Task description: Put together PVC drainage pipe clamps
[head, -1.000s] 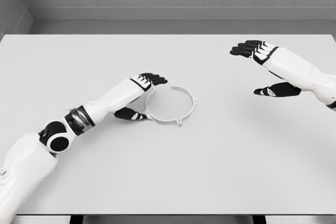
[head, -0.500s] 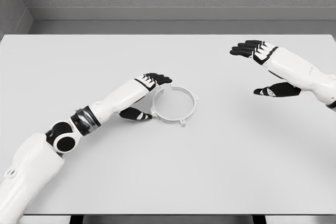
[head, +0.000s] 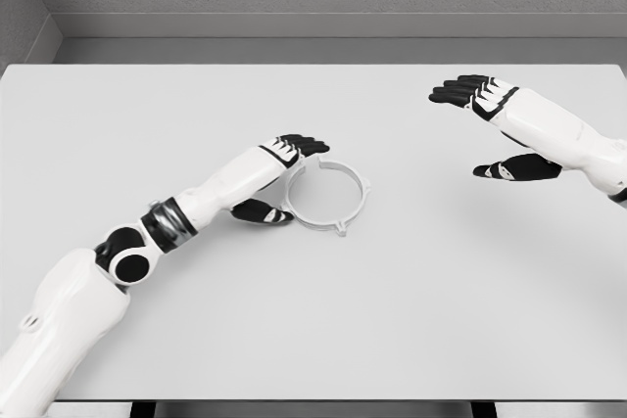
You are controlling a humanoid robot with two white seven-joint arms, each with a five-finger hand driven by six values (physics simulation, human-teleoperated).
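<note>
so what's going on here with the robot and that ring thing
The left hand is at the left edge of a white ring-shaped pipe clamp lying flat near the middle of the white table. Its fingers reach over the rim and the thumb sits beside it, but the clamp is not lifted. The right hand hovers open at the far right, holding nothing.

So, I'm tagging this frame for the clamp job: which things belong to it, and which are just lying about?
Job:
- pipe clamp ring
- left hand, fingers at the ring's left side
- right hand, open, well off to the right

Just there:
- white table
</note>
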